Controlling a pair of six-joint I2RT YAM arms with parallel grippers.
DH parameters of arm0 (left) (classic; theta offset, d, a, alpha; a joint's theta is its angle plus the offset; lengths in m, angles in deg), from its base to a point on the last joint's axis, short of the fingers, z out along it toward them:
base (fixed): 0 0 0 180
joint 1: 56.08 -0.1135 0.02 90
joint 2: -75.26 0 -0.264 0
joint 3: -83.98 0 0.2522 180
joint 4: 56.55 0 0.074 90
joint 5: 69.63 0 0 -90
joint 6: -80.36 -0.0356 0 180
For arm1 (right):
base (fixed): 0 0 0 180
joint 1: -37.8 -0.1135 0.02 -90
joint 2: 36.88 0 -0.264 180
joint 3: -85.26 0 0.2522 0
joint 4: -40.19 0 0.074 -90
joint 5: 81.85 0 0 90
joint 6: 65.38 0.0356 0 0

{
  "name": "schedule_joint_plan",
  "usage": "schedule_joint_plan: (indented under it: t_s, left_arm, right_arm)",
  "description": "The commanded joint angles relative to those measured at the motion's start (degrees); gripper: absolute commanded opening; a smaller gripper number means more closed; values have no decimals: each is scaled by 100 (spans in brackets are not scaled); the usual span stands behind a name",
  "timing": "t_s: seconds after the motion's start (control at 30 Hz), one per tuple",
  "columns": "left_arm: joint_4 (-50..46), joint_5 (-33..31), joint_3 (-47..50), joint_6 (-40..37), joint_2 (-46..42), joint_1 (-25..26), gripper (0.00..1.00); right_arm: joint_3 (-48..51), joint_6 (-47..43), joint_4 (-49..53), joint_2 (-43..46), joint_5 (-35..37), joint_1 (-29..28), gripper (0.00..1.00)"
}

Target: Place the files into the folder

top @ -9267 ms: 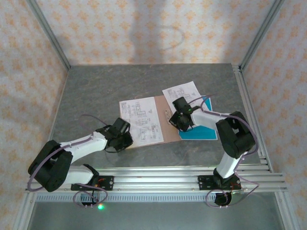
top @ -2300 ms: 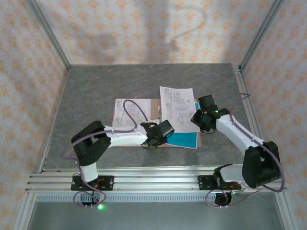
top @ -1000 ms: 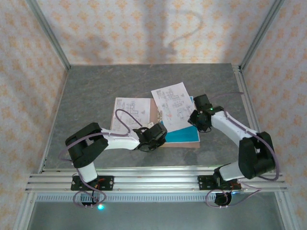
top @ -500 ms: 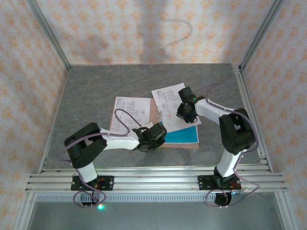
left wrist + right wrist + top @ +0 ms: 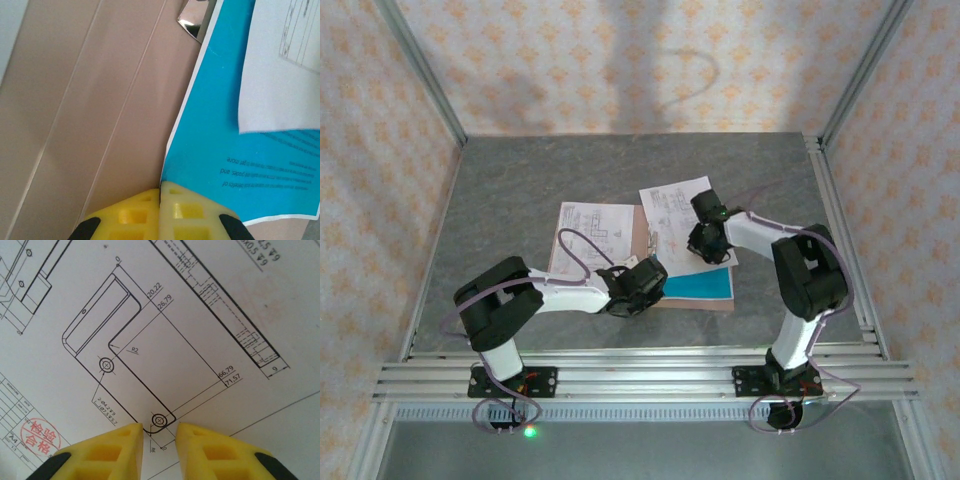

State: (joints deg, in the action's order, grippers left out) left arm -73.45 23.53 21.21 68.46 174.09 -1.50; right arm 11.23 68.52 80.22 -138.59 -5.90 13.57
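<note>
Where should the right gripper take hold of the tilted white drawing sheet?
Its right edge, from the right. The drawing sheet lies flat and skewed, and that edge overlaps the teal sheet, so a finger of the right gripper could probably slide under it there.

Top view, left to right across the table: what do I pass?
left printed sheet → left gripper → right gripper
</note>
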Motion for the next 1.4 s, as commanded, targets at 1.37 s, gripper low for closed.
schedule_joint_plan:
  t_s: [1.37]
  left_arm:
    - [-950, -699, -73, -137, -747, 56, 26]
  right_arm:
    - [1562, 1066, 114, 1073, 13, -541, 20]
